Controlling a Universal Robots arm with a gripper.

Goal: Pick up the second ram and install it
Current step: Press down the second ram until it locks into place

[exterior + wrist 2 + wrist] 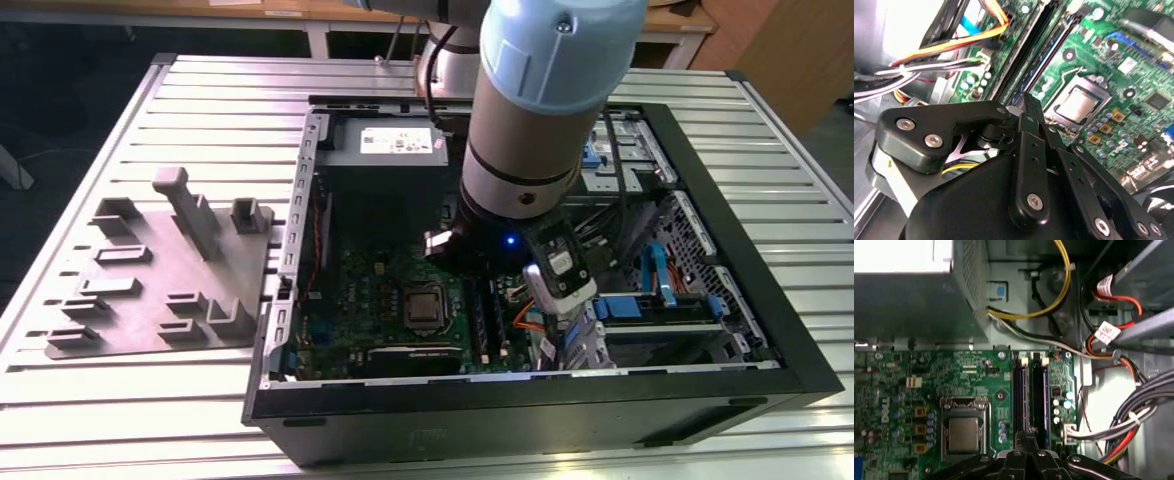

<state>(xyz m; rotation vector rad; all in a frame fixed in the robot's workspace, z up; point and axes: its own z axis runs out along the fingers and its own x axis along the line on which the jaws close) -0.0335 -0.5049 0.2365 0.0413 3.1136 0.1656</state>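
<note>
My gripper [1030,432] is inside the open computer case [534,405], low over the green motherboard [969,370]. Its two fingers are pressed together, so it is shut, with the tips right above the pair of long black memory slots [1030,385]. In the second wrist view the gripper [1026,102] points down at the same slots [1040,55]. Dark strips with bluish edges fill the slots, and I cannot tell the second ram apart from them. No stick hangs free between the fingers. In the exterior view the arm's wrist [534,130] hides the fingers.
A metal processor socket [963,432] lies beside the slots. The power supply [914,300] sits past their far end. Bundled cables [1124,425] crowd the drive-bay side. On the slatted table at the exterior view's left stands a grey holder tray [147,290] with upright posts.
</note>
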